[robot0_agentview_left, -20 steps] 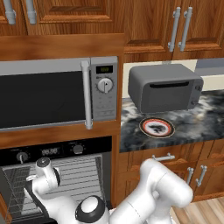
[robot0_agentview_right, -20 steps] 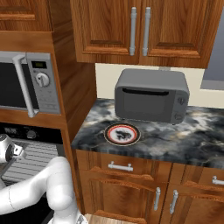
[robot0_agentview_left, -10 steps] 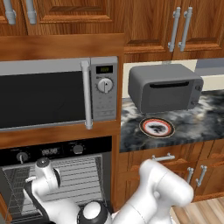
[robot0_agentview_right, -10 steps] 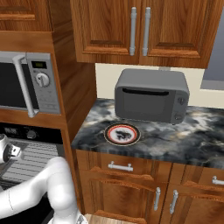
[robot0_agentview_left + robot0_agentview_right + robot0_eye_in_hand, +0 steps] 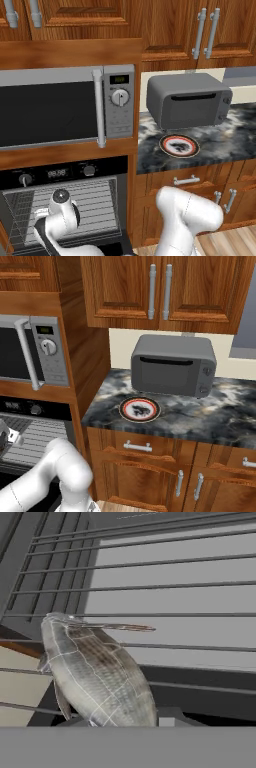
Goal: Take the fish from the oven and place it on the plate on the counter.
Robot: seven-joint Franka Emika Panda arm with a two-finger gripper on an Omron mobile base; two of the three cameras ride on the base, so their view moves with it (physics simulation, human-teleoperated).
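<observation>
In the hand view the pale silver-grey fish [image 5: 95,672] stands tilted right at my gripper [image 5: 120,722], in front of the oven's wire rack [image 5: 175,587]. The gripper looks shut on the fish, whose body hides the fingertips. In the left base view my wrist [image 5: 60,200] reaches into the open black oven [image 5: 65,172] at the lower left. The small red-rimmed plate [image 5: 179,145] [image 5: 140,409] lies bare on the dark marbled counter [image 5: 225,135] [image 5: 200,416], to the right of and higher than the oven.
A grey boxy toaster oven [image 5: 187,100] [image 5: 172,365] stands just behind the plate. The silver microwave [image 5: 55,110] [image 5: 30,351] sits above the oven. Wooden drawers [image 5: 150,456] are under the counter and wall cabinets [image 5: 160,291] hang above it.
My wrist has shifted slightly to the right in front of the oven rack. The plate and the appliances have not moved.
</observation>
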